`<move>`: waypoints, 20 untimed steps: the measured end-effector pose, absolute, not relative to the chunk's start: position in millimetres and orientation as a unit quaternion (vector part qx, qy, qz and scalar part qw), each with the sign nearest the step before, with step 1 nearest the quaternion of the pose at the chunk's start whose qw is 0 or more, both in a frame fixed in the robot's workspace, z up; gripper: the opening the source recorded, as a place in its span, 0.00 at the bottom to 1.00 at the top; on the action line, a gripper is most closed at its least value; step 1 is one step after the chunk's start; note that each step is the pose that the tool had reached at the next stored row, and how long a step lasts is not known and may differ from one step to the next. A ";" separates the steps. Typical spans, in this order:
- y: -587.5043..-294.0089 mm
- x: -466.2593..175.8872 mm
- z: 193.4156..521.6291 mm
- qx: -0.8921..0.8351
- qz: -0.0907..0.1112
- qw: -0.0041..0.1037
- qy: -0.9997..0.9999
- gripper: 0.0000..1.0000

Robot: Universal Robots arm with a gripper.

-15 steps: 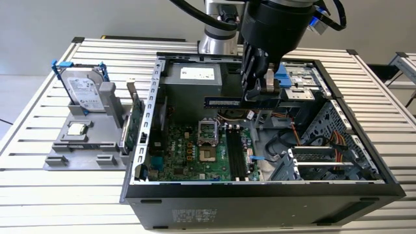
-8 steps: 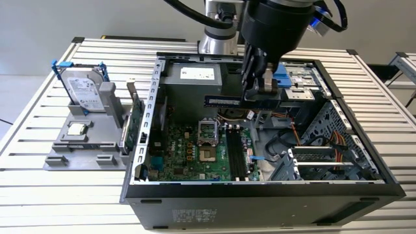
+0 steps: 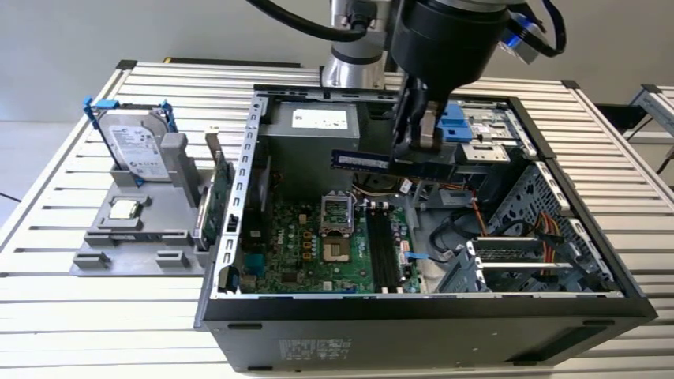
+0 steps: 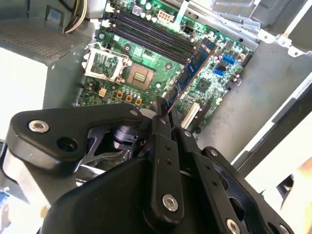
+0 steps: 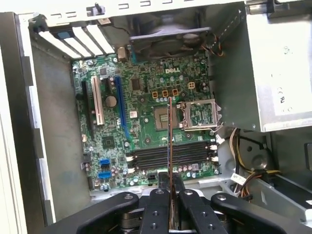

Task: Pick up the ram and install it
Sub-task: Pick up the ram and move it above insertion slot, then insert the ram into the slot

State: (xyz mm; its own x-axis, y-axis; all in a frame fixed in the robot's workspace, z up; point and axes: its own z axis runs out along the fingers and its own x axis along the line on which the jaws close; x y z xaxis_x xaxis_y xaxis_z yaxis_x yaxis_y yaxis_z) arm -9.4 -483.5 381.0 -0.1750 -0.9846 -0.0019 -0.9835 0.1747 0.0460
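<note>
The ram (image 3: pixel 364 160) is a slim dark blue stick held level above the open computer case (image 3: pixel 421 304), over the motherboard (image 3: pixel 305 253). My gripper (image 3: pixel 414 154) is shut on the stick near its middle. In the second wrist view the ram (image 4: pixel 192 73) sticks out from my gripper (image 4: pixel 164 111) over the board. In the first wrist view the ram (image 5: pixel 169 141) shows edge-on as a thin line rising from my gripper (image 5: pixel 169 197), crossing the black memory slots (image 5: pixel 161 155). The memory slots (image 3: pixel 384 251) lie well below the stick.
On the exterior view's left, a grey stand (image 3: pixel 137 253) holds a silver hard drive (image 3: pixel 137 146) in a blue-tabbed frame, a small chip (image 3: pixel 126 209) and a green expansion card (image 3: pixel 218 197). Inside the case are the power supply (image 3: pixel 316 120), drive cage (image 3: pixel 526 260) and cables (image 3: pixel 479 217).
</note>
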 end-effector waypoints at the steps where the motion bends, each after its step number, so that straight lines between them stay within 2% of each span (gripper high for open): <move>1: -483.5 -9.4 381.0 0.638 -0.018 0.014 -0.770 0.00; 20: -483.5 -9.3 381.0 0.586 -0.019 0.013 -0.810 0.00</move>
